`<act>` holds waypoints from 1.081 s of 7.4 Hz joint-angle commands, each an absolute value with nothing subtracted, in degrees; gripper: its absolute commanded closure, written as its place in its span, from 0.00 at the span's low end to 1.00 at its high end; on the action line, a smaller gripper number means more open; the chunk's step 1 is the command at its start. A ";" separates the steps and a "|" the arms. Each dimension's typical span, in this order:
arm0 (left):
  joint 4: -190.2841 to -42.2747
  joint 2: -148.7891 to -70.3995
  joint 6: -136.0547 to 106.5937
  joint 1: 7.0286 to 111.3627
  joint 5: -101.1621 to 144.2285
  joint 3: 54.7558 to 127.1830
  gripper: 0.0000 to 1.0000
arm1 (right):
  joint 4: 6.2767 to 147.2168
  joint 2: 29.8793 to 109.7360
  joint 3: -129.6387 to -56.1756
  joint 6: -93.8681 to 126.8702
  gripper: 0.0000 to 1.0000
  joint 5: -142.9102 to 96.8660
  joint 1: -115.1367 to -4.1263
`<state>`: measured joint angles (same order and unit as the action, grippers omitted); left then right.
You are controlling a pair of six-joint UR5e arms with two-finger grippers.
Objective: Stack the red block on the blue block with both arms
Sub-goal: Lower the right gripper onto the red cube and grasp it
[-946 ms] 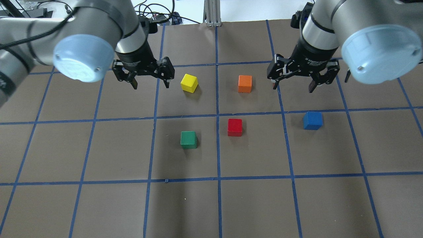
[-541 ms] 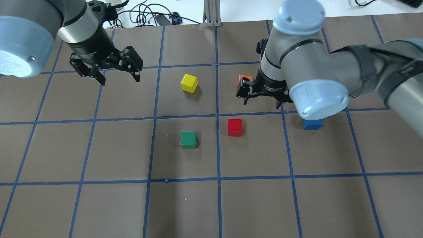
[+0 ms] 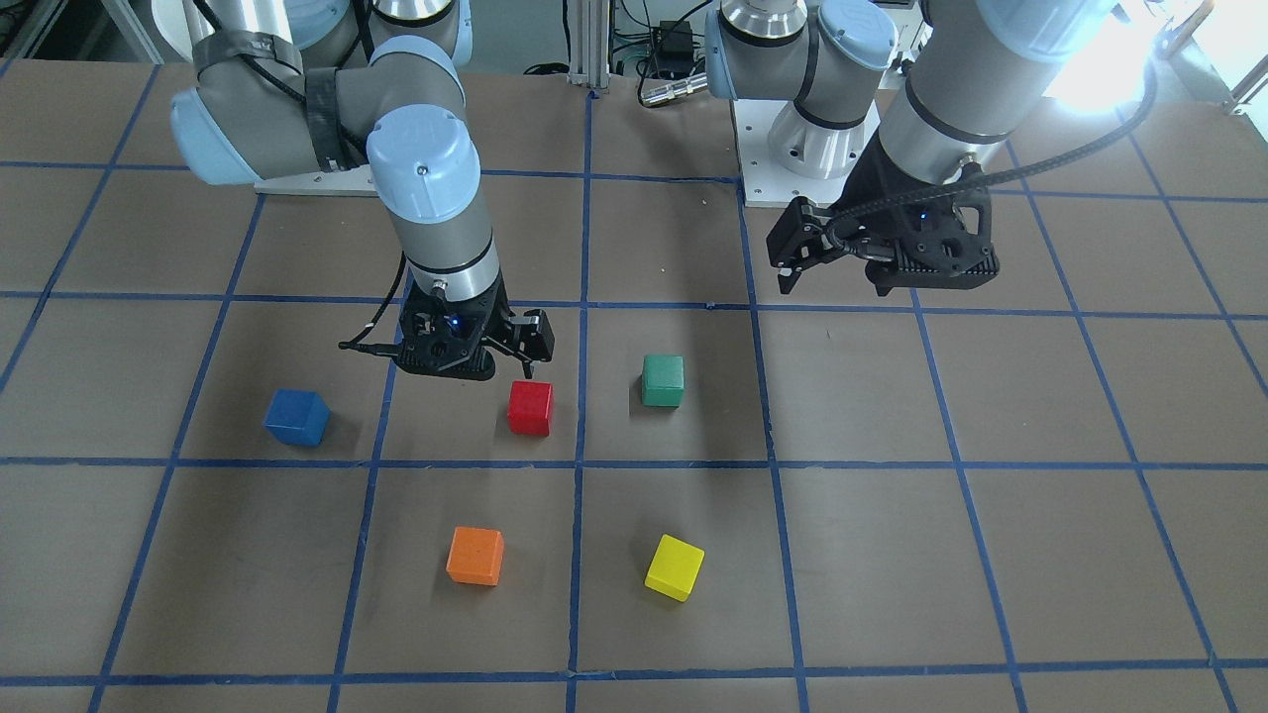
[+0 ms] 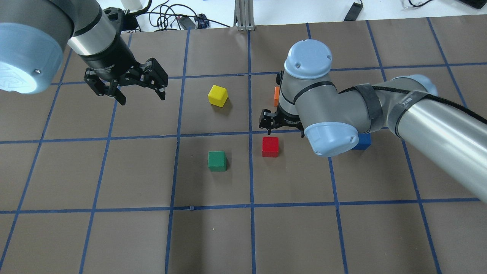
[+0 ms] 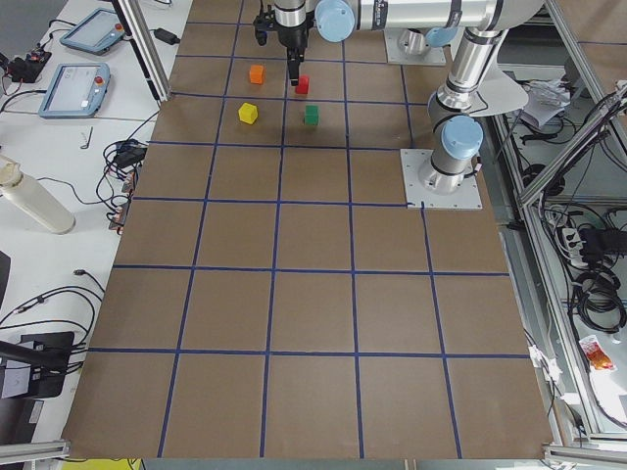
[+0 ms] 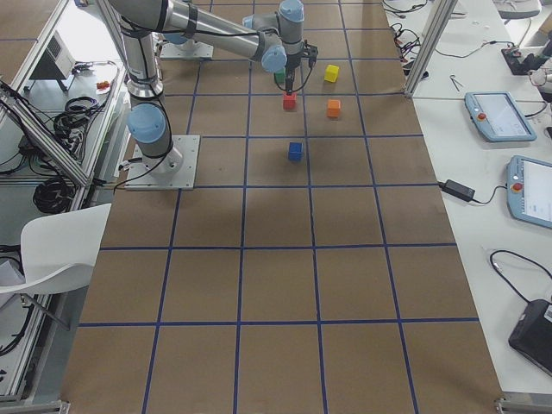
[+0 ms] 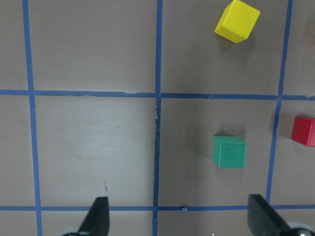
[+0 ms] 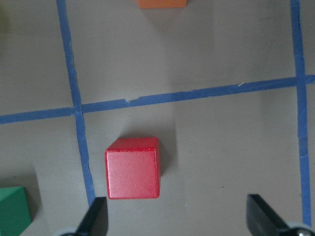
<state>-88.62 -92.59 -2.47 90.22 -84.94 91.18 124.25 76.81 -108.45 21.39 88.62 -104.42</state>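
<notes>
Step in hand: approach to the red block [image 4: 270, 146], judged well under way. Right gripper [image 8: 179, 220]: jaws spread wide, nothing held; poised over the table [image 4: 114, 236] near the red block, which is seen in the wrist view close beside one finger rather than midway between the two. Left gripper [image 4: 142, 97]: likewise wide open and empty, held well apart from every block. Blue block [image 3: 296, 417]: flat on the table, on the robot's right, well apart from the red block. Nothing is stacked. Next move called for: jaws to be centred over the red block, lowered astride it and closed squarely, so that a level placement on the blue block is allowed.
</notes>
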 commanded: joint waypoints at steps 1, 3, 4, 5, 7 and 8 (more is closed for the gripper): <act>-88.24 -93.07 -3.16 92.20 -84.02 91.14 0.00 | 127.26 74.45 -109.33 22.75 0.01 88.60 -104.59; -88.42 -93.08 -3.08 92.37 -83.94 91.32 0.00 | 134.17 70.16 -109.07 26.69 0.01 88.51 -106.42; -88.24 -93.08 -3.08 92.37 -83.94 91.32 0.00 | 136.99 68.57 -109.16 29.76 0.01 88.51 -107.65; -88.16 -93.08 -3.08 92.37 -84.02 91.32 0.00 | 137.54 67.68 -109.16 32.67 0.01 88.51 -108.01; -88.15 -93.08 -3.08 92.37 -83.94 91.32 0.00 | 136.94 67.06 -109.25 33.22 0.11 88.85 -108.63; -88.15 -93.08 -2.99 92.37 -83.94 91.32 0.00 | 137.02 66.97 -109.25 33.14 0.52 88.94 -108.63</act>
<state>-88.16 -93.08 -3.05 92.37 -83.96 91.32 137.04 67.21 -109.25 32.95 88.78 -108.49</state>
